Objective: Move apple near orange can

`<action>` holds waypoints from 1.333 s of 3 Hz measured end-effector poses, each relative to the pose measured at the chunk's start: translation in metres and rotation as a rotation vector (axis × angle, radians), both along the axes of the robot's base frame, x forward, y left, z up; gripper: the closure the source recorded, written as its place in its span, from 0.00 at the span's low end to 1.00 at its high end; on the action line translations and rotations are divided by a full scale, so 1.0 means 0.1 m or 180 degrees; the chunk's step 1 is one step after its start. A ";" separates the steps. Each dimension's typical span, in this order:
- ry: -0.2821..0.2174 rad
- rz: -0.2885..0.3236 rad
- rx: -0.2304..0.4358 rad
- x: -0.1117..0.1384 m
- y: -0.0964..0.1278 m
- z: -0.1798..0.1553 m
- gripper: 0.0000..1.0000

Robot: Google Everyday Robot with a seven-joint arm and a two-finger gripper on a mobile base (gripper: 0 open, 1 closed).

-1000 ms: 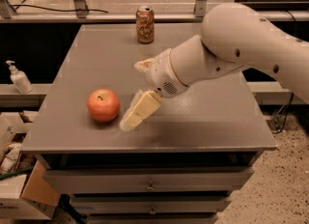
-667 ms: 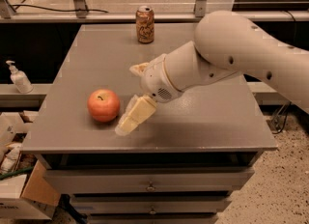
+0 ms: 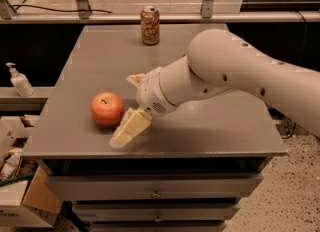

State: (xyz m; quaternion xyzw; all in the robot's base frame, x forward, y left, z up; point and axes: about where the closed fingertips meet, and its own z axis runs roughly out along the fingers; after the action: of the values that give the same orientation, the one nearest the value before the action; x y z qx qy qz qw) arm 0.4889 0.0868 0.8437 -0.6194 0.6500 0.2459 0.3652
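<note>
The red-orange apple (image 3: 106,108) sits on the grey table (image 3: 210,126) near its front left. The orange can (image 3: 150,25) stands upright at the table's far edge, well behind the apple. My gripper (image 3: 125,110) is just right of the apple, low over the table. It is open: one pale finger (image 3: 130,127) reaches to the apple's front right, and the other fingertip (image 3: 135,79) shows behind and to the right of the apple. The fingers hold nothing. My white arm (image 3: 235,71) comes in from the right.
A white pump bottle (image 3: 18,80) stands on a low shelf to the left. A cardboard box (image 3: 22,196) sits on the floor at lower left. Drawers (image 3: 155,192) run under the table front. A metal railing (image 3: 160,16) runs behind the table.
My arm has moved left and toward the table's front, bringing the open gripper closer to the apple. The apple and the can have not moved.
</note>
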 end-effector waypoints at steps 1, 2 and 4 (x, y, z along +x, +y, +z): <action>0.0026 -0.0051 0.0091 0.01 0.14 -0.09 0.18; 0.0064 -0.0073 0.0169 0.03 0.28 -0.12 0.41; -0.0019 -0.0237 0.0273 0.15 0.27 0.06 0.87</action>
State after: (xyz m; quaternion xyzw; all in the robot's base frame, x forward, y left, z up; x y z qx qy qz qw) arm 0.5036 0.1134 0.8500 -0.5793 0.6604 0.2579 0.4022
